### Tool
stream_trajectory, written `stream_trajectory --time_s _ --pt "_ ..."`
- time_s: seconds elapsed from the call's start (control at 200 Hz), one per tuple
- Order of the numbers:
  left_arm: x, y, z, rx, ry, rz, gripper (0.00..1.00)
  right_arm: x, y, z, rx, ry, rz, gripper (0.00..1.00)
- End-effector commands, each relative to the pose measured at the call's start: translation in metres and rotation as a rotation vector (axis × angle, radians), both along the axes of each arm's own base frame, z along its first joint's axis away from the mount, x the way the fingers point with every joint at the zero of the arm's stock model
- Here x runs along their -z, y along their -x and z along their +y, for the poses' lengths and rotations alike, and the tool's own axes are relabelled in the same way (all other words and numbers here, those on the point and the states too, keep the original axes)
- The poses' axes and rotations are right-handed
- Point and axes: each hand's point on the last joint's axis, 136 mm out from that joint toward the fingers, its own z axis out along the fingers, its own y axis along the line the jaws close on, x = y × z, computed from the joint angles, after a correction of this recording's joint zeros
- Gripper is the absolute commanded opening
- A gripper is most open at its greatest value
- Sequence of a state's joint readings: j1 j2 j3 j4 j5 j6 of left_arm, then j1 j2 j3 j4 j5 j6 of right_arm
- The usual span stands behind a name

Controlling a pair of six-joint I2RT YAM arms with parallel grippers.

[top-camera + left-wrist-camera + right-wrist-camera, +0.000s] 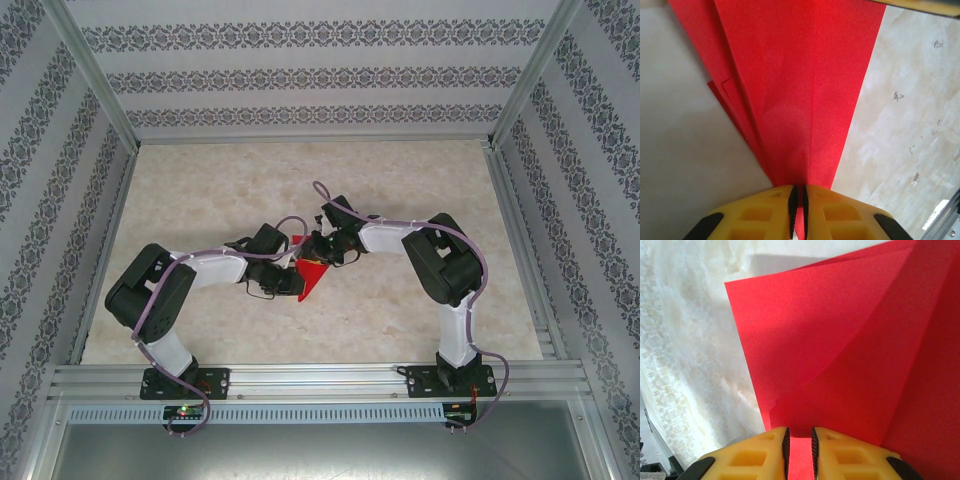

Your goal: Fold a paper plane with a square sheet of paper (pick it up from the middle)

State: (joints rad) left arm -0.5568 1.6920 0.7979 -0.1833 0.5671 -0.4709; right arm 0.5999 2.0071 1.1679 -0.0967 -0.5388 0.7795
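**Mid-fold check: left gripper clamped on the red paper near table centre.**

From the overhead camera I find the red paper [312, 276] about the middle of the table [420, 190], narrowed to a point aimed at 6 o'clock; I cannot tell whether it rests on the surface or hangs just above it. The left gripper [799, 197] reaches in from 9 o'clock, jaws clenched on a layered edge, with a long crease and stacked flaps running off toward 12 o'clock in its own camera. The right gripper [799, 440] comes in from 2 o'clock, jaws part open at a curling flap. My judgement: nose folds are made and a lengthwise fold is in hand. The next move calls for one gripper to anchor while the other carries its flap over and presses the crease without tearing.
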Motion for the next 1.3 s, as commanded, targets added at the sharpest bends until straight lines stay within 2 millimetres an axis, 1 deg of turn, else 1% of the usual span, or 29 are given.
stream_trajectory --time_s 0.0,0.115,0.21,0.325,0.495,0.615,0.714,0.789,0.924,1.064,1.129,1.209,1.294 --pt "0.034 0.03 0.028 0.024 -0.18 0.061 0.18 -0.006 0.003 -0.007 0.01 0.02 -0.009 0.22" --pt "0.037 0.035 0.034 0.02 -0.22 0.051 0.17 -0.014 0.003 -0.006 0.006 0.005 -0.023 0.23" --pt "0.04 0.039 0.043 0.01 -0.253 0.038 0.17 -0.024 0.003 -0.008 0.006 -0.011 -0.04 0.24" --pt "0.043 0.043 0.049 0.01 -0.265 0.023 0.18 -0.03 0.005 -0.011 0.009 -0.023 -0.043 0.24" --pt "0.043 0.046 0.051 0.024 -0.265 0.003 0.17 -0.028 0.007 -0.016 0.022 -0.017 -0.033 0.24" --pt "0.041 0.045 0.048 0.037 -0.247 -0.005 0.18 -0.024 0.011 -0.03 0.045 0.013 -0.026 0.25" --pt "0.04 0.045 0.045 0.044 -0.23 -0.008 0.17 -0.021 0.014 -0.036 0.052 0.014 -0.017 0.26" --pt "0.038 0.044 0.044 0.046 -0.221 -0.018 0.17 -0.02 0.015 -0.033 0.046 -0.007 -0.009 0.27" --pt "0.038 0.043 0.042 0.053 -0.212 -0.022 0.17 -0.026 0.008 -0.02 0.041 -0.063 -0.014 0.27" --pt "0.038 0.043 0.04 0.057 -0.204 -0.023 0.17 -0.023 0.0 -0.011 0.035 -0.077 -0.011 0.29" --pt "0.036 0.041 0.039 0.061 -0.201 -0.029 0.17 -0.019 -0.001 -0.008 0.035 -0.074 -0.001 0.28" --pt "0.035 0.042 0.039 0.066 -0.201 -0.029 0.18 -0.018 -0.002 -0.003 0.031 -0.088 0.001 0.26" --pt "0.035 0.042 0.038 0.063 -0.192 -0.03 0.18 -0.016 -0.001 0.001 0.025 -0.094 0.002 0.25"
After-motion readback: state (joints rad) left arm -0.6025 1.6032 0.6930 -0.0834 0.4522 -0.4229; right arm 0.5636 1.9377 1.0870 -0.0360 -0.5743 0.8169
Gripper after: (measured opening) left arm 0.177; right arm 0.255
